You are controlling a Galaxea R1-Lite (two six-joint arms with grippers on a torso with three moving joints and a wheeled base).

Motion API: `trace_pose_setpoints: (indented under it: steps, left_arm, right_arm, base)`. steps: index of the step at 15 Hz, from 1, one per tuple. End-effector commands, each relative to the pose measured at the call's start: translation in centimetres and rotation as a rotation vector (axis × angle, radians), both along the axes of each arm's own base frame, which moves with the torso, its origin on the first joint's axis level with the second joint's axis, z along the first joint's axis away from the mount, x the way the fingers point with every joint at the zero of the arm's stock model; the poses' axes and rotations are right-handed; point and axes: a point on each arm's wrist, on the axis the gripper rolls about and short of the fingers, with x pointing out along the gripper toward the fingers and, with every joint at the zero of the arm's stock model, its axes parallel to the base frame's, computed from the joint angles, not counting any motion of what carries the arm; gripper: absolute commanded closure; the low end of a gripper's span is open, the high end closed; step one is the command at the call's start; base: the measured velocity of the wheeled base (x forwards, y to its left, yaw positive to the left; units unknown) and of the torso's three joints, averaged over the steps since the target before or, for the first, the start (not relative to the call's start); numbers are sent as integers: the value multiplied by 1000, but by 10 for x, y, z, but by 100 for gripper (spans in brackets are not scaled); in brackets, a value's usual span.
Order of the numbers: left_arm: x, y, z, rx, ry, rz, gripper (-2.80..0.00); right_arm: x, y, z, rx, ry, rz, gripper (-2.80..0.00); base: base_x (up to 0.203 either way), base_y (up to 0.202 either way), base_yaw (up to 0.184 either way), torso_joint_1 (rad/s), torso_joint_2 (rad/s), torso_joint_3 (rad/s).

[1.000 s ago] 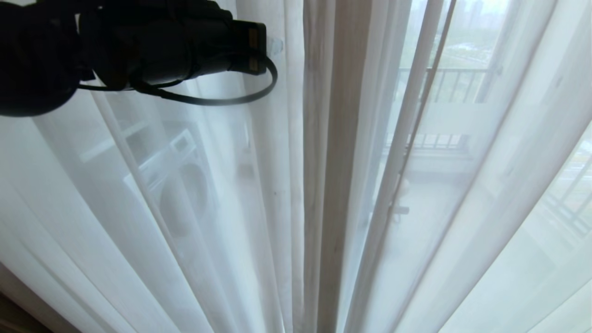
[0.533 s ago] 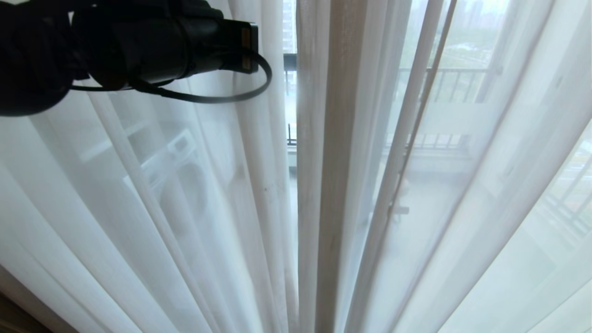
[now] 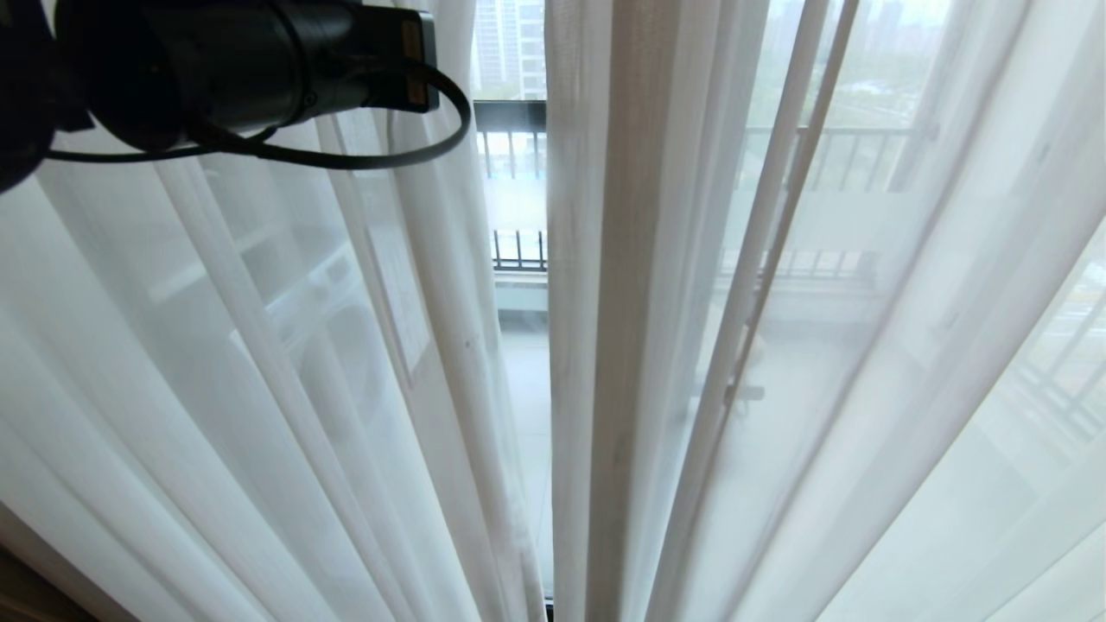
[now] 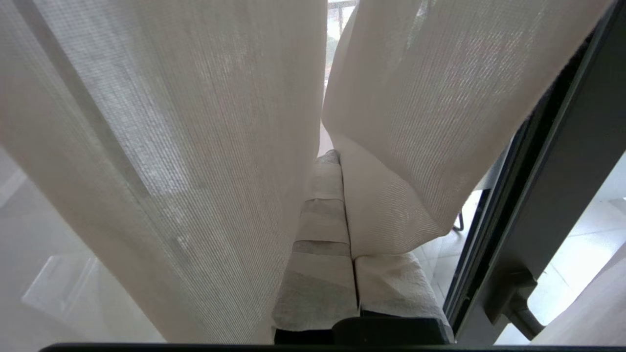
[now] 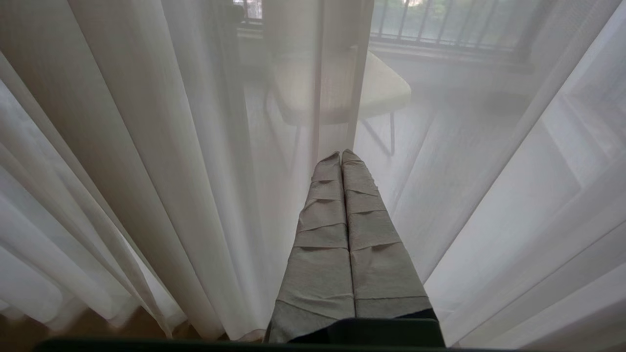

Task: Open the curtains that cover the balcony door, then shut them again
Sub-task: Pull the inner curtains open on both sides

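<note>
While the left gripper (image 4: pixel 342 161) pinched a fold of the sheer curtains (image 3: pixel 285 363), the gap had widened, baring the balcony railing (image 3: pixel 516 138). Right gripper (image 5: pixel 341 155) stayed pressed together, fingers tape-wrapped.

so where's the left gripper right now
The left gripper is shut on the edge of the left sheer curtain, up at the head view's top left, beside the narrow gap showing the balcony railing.

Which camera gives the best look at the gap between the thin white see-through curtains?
The head view: the open gap runs top to bottom, balcony railing visible through it. The left wrist view shows only a sliver of gap above the left gripper. The right wrist view shows none.
</note>
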Motion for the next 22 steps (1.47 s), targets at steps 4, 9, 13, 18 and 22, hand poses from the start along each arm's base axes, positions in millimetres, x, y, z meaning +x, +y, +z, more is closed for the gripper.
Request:
trace_pose_setpoints:
  steps: [4,9,13,18,22]
  left_arm:
    - [-17,37,8,-9,-23,112,0]
    - [-27,80,8,-15,-29,246,0]
    - [-32,99,3,-11,-15,317,0]
    - [-29,108,2,-12,-11,358,0]
    - [-30,110,0,-30,-6,364,0]
  right_arm:
    - [0,0,0,-1,0,1,0]
    - [0,0,0,-1,0,1,0]
    - [0,0,0,-1,0,1,0]
    - [0,0,0,-1,0,1,0]
    - [0,0,0,-1,0,1,0]
  base:
    - [0,0,0,0,0,0]
    - [0,0,0,0,0,0]
    - [0,0,0,0,0,0]
    - [0,0,0,0,0,0]
    - [0,0,0,0,0,0]
